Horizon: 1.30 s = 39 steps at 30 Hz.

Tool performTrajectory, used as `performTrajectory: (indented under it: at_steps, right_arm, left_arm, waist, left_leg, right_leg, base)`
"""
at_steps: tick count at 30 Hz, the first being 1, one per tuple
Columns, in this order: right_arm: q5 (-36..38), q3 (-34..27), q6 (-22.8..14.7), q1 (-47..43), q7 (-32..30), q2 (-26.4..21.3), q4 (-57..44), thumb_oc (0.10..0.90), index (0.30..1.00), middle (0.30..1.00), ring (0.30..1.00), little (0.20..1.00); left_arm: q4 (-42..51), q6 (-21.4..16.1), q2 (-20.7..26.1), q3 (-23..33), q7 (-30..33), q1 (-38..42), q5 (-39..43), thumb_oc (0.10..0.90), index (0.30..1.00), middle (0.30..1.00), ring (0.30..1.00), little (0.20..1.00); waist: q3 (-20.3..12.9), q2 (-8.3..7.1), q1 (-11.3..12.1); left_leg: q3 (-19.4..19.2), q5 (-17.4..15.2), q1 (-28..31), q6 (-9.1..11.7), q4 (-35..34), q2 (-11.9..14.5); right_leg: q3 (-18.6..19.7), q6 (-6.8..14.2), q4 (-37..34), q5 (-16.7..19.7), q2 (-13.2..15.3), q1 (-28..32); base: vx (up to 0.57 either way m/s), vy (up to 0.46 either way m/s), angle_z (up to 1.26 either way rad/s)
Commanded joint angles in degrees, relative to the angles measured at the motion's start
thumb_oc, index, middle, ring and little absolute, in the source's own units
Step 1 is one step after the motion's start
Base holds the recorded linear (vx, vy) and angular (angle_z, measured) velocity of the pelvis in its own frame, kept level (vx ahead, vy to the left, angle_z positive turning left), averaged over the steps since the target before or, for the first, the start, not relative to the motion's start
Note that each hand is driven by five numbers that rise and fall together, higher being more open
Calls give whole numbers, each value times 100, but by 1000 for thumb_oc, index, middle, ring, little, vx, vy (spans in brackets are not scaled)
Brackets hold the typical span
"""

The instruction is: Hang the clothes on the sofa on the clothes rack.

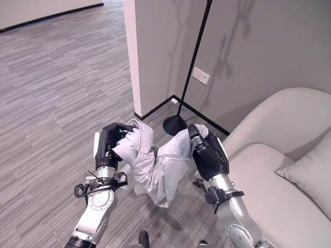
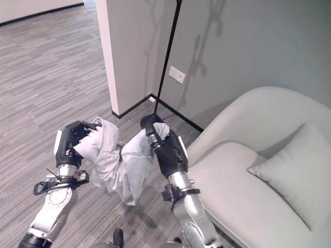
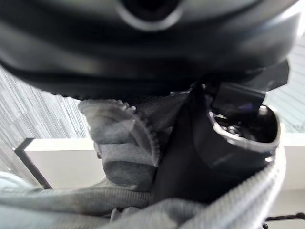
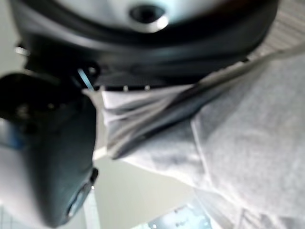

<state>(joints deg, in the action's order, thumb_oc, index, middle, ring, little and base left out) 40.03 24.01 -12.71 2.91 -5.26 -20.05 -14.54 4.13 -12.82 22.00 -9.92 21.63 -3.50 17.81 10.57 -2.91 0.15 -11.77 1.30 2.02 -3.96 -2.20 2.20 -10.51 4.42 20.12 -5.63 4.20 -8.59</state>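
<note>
The left hand [image 1: 109, 142] is curled round one bunched edge of the grey garment [image 1: 155, 168], which is held in the air above the floor [image 1: 57, 93], its middle sagging between the hands. The right hand [image 1: 207, 155] is closed on the other edge. The cloth is judged soft, light and limp, best gripped at collar or shoulders. The clothes rack [image 1: 191, 67] stands just beyond; the sofa [image 1: 282, 170], at the right, carries a cushion [image 1: 310, 173]. No containers are seen.

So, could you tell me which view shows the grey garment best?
The left eye view: the grey garment hangs whole between the left hand and right hand. The right eye view shows much the same. Both wrist views catch close folds beside each hand.
</note>
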Motion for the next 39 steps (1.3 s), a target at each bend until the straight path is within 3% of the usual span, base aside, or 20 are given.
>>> performTrajectory:
  at_steps: [1,3,5,7,8,10,11,15,19,20,23,26,29,30,34,35,36,37,39]
  right_arm:
    - [59,-357,-595,-539,263,-86,-476,400,300,300,300,300]
    - [90,-455,-637,-447,234,-113,-537,400,300,300,300,300]
    - [123,-410,-631,-487,229,-101,-390,400,300,300,300,300]
    - [101,-442,-621,-589,234,-131,-377,400,300,300,300,300]
    - [110,-446,-640,-621,206,-218,-300,400,300,300,300,300]
    - [43,-442,-596,-663,116,-278,-244,400,300,300,300,300]
    - [35,-455,-584,-686,163,-310,-304,400,300,300,300,300]
    - [-40,-442,-589,-714,194,-357,-304,400,300,300,300,300]
    - [-414,-493,-579,-830,61,-486,-257,400,300,300,300,300]
    - [-489,-521,-575,-858,4,-498,-233,400,300,300,300,300]
    - [-685,-563,-577,-941,-110,-524,-203,400,300,300,300,300]
    - [-828,-568,-554,-874,-85,-530,-204,400,300,300,300,300]
    - [-1280,-614,-490,-877,-240,-506,-250,400,300,300,300,300]
    - [-1289,-613,-488,-878,-247,-498,-251,400,300,300,300,300]
    - [-2141,-816,-458,-1113,-747,-372,-224,400,300,300,300,300]
    - [-2329,-869,-436,-1178,-901,-331,-221,400,300,300,300,300]
    - [-2812,-1010,-435,-1392,-1261,-255,-218,400,300,300,300,300]
    - [-2819,-1009,-432,-1403,-1268,-253,-218,400,300,300,300,300]
    - [-3191,-1040,-413,-1725,-1580,-124,-142,400,300,300,300,300]
  left_arm:
    - [752,-601,50,27,-249,395,-267,400,300,300,300,300]
    - [681,-589,-132,-172,-424,408,-120,400,300,300,300,300]
    - [715,-618,-163,-225,-494,389,-76,400,300,300,300,300]
    - [793,-627,-140,-227,-554,440,-59,400,300,300,300,300]
    - [725,-650,-199,-256,-532,505,-20,400,300,300,300,300]
    - [667,-642,-266,-300,-501,557,110,400,300,300,300,300]
    - [656,-652,-300,-271,-481,560,151,400,300,300,300,300]
    - [682,-695,-327,-258,-407,554,127,400,300,300,300,300]
    - [625,-764,-352,-281,-198,662,-23,400,300,300,300,300]
    - [606,-778,-370,-275,-139,682,-19,400,300,300,300,300]
    - [579,-822,-378,-231,-26,704,-79,400,300,300,300,300]
    - [535,-793,-391,-246,-56,663,-179,400,300,300,300,300]
    - [482,-751,-216,-294,90,802,-519,400,300,300,300,300]
    - [479,-751,-212,-298,99,806,-528,400,300,300,300,300]
    - [504,-728,58,-232,563,1115,-1114,400,300,300,300,300]
    - [507,-714,103,-210,680,1210,-1238,400,300,300,300,300]
    - [514,-665,181,-90,1045,1449,-1498,400,300,300,300,300]
    - [510,-664,181,-90,1052,1461,-1503,400,300,300,300,300]
    - [454,-625,268,7,1470,1808,-1837,400,300,300,300,300]
  waist:
    - [-653,-107,-96]
    - [-663,-188,-142]
    - [-692,-243,-122]
    - [-718,-334,-101]
    - [-644,-362,-65]
    - [-592,-354,-52]
    - [-630,-368,-10]
    - [-736,-374,99]
    - [-738,-224,195]
    - [-718,-209,230]
    - [-696,-155,292]
    - [-811,-102,328]
    - [-937,-224,324]
    - [-944,-240,338]
    - [-1016,-395,321]
    - [-1006,-368,312]
    - [-946,-295,247]
    - [-945,-285,258]
    - [-834,-159,202]
  left_leg:
    - [407,-238,-76,523,-280,-96]
    - [460,-316,91,444,-280,-267]
    - [466,-389,198,448,-228,-290]
    - [383,-749,9,501,588,-238]
    - [276,-857,-588,543,1967,-10]
    - [258,-600,-956,556,2506,153]
    - [211,-480,-1110,525,2325,258]
    - [443,-339,-1140,594,1433,213]
    - [885,502,-1281,902,-5,298]
    - [955,578,-1381,954,-131,330]
    - [1094,714,-1533,1063,-143,400]
    - [1101,731,-1398,1024,-162,445]
    - [979,491,-1388,865,221,280]
    - [959,470,-1402,858,246,271]
    - [741,124,-1166,535,337,-6]
    - [707,95,-1105,466,315,-41]
    - [656,-39,-832,292,257,-169]
    - [645,-16,-846,290,249,-156]
    - [536,-87,-589,162,174,-186]
  right_leg:
    - [381,103,-1303,354,-245,327]
    - [649,-55,-1577,438,-453,464]
    - [642,-40,-1789,569,-430,657]
    - [631,16,-2178,689,-361,936]
    - [620,-82,-2378,676,-343,1218]
    - [612,-155,-2373,604,-323,1300]
    - [618,-140,-2433,561,-253,1375]
    - [693,-93,-2487,486,-184,1417]
    - [774,-77,-2510,191,-210,1685]
    - [826,-69,-2511,122,-192,1765]
    - [993,-37,-2502,-8,-118,1996]
    - [1064,36,-2503,-103,-45,2164]
    - [1126,213,-2249,-93,376,2160]
    - [1141,221,-2241,-103,393,2145]
    - [1274,462,-1477,477,736,1808]
    - [1313,484,-1181,641,749,1643]
    - [1378,465,-335,1045,830,1295]
    - [1395,465,-333,1066,816,1268]
    - [1203,358,370,1488,954,897]
  base:
    - [80,94,-37]
    - [159,5,-3]
    - [170,-95,0]
    - [155,-155,-27]
    - [94,-123,-13]
    - [110,-33,31]
    - [175,60,9]
    - [161,80,-40]
    - [263,154,-23]
    - [243,147,-17]
    - [254,166,-29]
    - [314,212,-28]
    - [345,273,-40]
    - [320,318,3]
    - [177,208,7]
    - [227,365,-5]
    - [127,271,1]
    - [134,286,15]
    - [81,226,9]
